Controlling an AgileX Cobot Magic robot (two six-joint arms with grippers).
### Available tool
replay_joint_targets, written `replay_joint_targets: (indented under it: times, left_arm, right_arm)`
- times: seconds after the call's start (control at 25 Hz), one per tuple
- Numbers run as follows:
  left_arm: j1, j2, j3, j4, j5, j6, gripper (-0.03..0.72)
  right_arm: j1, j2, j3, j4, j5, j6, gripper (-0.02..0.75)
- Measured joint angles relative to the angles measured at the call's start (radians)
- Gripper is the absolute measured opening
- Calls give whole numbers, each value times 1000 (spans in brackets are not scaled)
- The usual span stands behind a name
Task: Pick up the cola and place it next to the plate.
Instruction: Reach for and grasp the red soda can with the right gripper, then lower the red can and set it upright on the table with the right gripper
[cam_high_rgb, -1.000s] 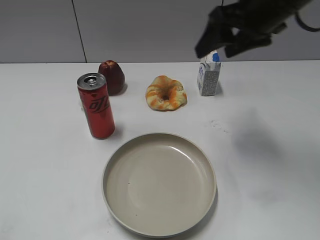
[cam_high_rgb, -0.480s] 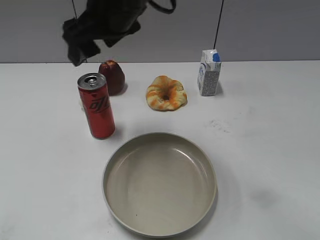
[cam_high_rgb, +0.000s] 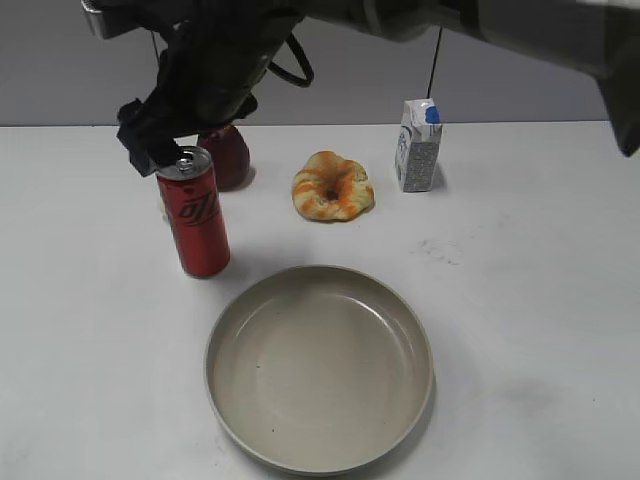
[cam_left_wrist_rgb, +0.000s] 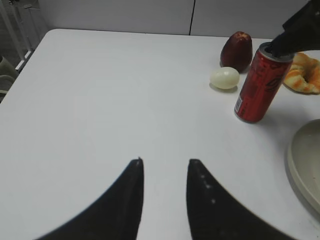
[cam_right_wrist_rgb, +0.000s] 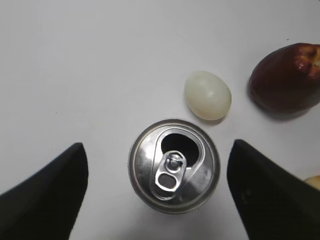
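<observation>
Cola: the tall slim red aluminium can with black lettering and silver pull-tab top (cam_high_rgb: 194, 212) stands upright on the white tabletop (cam_high_rgb: 520, 300), up and to the left of the plate in the exterior view, near its rim but apart from it. Nothing lifts it yet.

Plate: the large round shallow beige dish with raised rim (cam_high_rgb: 225, 400) lies empty at the front. There is bare tabletop all around it, so there is room to set the can beside it.

Right claw: the right claw (cam_right_wrist_rgb: 159, 192) reaches across to the left side and hangs directly over the can top. In the right wrist view its two dark fingers are spread wide, one on each side of the can and not touching it. I judge this position is chosen so the claw can descend around the can and take it from the sides.

Left claw: the left claw (cam_left_wrist_rgb: 164, 172) hangs high over bare tabletop, well apart from the can, fingers parted and holding nothing.

Neighbours: a small pale egg (cam_right_wrist_rgb: 207, 95) lies just beside the can and a dark red apple (cam_right_wrist_rgb: 286, 77) is near behind, so a straight descent seems safer, in order not to push them.
</observation>
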Motion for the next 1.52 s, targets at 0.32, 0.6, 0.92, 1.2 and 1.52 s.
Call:
replay_joint_targets:
  times: [0.32,0.6,0.92,1.2,1.52]
  left_arm:
    - [0,0,0,0,0,0,237]
    - [0,0,0,0,0,0,237]
    - [0,0,0,0,0,0,237]
    - [0,0,0,0,0,0,237]
    - [0,0,0,0,0,0,237]
  right_arm:
    - [0,62,-1,-1,-32,-1,657]
    - [0,96,-1,-8,-34,-3,524]
    - [0,89,-1,-22,-30,-3,513]
    - [-44,-82,-1,-23,132,-4,513]
    - [-181,-508,231,-86,222,-3,512]
